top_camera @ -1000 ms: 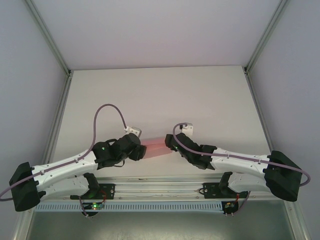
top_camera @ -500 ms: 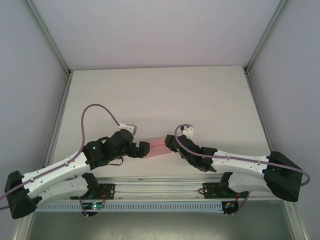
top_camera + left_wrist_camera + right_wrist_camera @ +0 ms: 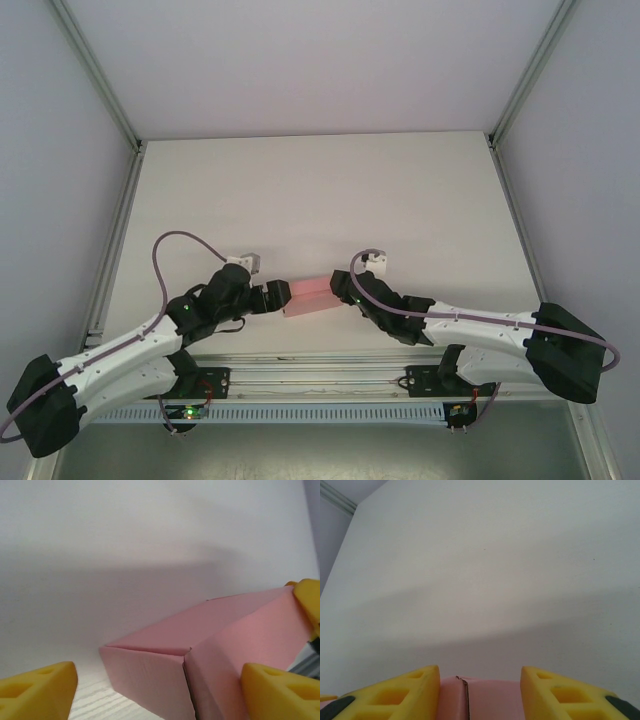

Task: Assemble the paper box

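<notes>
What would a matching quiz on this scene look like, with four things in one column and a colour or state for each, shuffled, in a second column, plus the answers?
Column one:
1. paper box
2. left gripper
3. right gripper
4. table

Column two:
A. white
B. open, fingers spread beside one end of the paper box
C. pink
D. closing on the other end of the paper box

Pairs: 1-C, 2-B, 3-D, 4-A.

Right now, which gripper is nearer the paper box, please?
Right. The right gripper is closing on one end of the paper box; the left gripper sits open just off the opposite end.
</notes>
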Tool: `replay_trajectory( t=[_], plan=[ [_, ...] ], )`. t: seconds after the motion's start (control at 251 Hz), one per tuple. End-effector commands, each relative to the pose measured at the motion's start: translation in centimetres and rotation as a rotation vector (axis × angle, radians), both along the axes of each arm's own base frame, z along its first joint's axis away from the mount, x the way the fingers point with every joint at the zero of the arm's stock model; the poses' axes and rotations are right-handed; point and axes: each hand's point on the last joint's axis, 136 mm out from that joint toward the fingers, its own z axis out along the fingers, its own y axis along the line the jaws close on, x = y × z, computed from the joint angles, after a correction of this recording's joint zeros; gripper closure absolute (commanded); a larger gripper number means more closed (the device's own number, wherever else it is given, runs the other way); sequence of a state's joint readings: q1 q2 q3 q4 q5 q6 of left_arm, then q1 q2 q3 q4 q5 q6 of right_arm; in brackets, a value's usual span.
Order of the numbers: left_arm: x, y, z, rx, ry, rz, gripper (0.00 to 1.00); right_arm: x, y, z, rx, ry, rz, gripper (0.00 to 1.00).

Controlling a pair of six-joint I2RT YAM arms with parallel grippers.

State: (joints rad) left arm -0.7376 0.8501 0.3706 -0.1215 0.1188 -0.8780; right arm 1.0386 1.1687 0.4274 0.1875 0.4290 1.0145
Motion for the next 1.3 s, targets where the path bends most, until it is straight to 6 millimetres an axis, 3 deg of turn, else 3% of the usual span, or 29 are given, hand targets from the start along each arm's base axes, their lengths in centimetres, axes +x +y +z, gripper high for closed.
replay_trajectory(
  t=[0.0,0.048,0.188,0.216,0.235,0.323,0.443,0.591,0.842,0.894,0.95,1.062,1.093,1.105,1.181,1.249,1.297],
  plan=[
    [-0.6,0.8,-2.9,0.009,0.039,0.026,0.29,-3.2,-3.3,-7.2,-0.254,0.143,0.106,0.56],
    [-0.7,0.9,-3.2,0.0,0.041,0.035,0.42,-3.3,-3.1,-7.4,-0.254,0.134,0.131,0.58],
    [-0.9,0.7,-3.6,-0.038,0.027,0.026,0.54,-3.4,-1.6,-7.7,-0.241,0.085,0.238,0.68],
    [-0.9,0.9,-3.8,-0.032,0.031,0.034,0.62,-3.3,-1.1,-7.6,-0.226,0.074,0.255,0.71],
    [-0.9,1.0,-3.9,-0.028,0.036,0.036,0.69,-3.8,-1.6,-8.4,-0.237,0.087,0.265,0.73],
    [-1.1,1.0,-4.1,-0.019,0.04,0.025,0.87,-3.9,-1.4,-8.8,-0.238,0.064,0.299,0.81],
    [-1.1,0.8,-4.3,-0.009,0.04,0.007,1.0,-3.7,-1.9,-9.0,-0.24,0.022,0.292,0.89],
    [-1.3,0.7,-4.4,-0.007,0.028,-0.015,1.0,-4.5,-1.4,-9.0,-0.249,-0.039,0.386,1.0],
    [-1.4,1.1,-3.7,-0.002,-0.005,-0.021,1.0,-4.4,-1.3,-8.4,-0.289,-0.099,0.425,1.0],
    [-1.4,1.1,-3.4,-0.001,-0.008,-0.023,0.78,-4.4,-1.3,-8.3,-0.285,-0.088,0.413,1.0],
    [-1.3,0.8,-2.7,-0.005,-0.019,-0.04,0.73,-4.1,-1.1,-7.8,-0.277,-0.068,0.395,1.0],
    [-0.7,0.6,-1.1,0.02,-0.04,-0.043,0.5,-3.4,-0.5,-5.9,-0.259,-0.043,0.35,0.79],
    [-0.4,0.7,-0.7,0.031,-0.045,-0.035,0.36,-3.5,-0.6,-5.6,-0.268,-0.042,0.351,0.76],
    [-0.3,0.7,-0.6,0.034,-0.047,-0.033,0.32,-3.1,0.0,-4.6,-0.253,-0.055,0.346,0.75],
    [0.4,0.9,0.2,0.062,-0.06,-0.011,0.12,-2.3,0.0,-2.9,-0.25,-0.066,0.302,0.71],
    [0.9,0.9,0.8,0.091,-0.065,-0.004,0.09,-1.7,-0.3,-1.4,-0.24,-0.083,0.257,0.63],
    [1.1,1.0,1.3,0.113,-0.065,-0.004,0.0,-1.2,-0.5,-0.2,-0.231,-0.11,0.233,0.61]
  ],
)
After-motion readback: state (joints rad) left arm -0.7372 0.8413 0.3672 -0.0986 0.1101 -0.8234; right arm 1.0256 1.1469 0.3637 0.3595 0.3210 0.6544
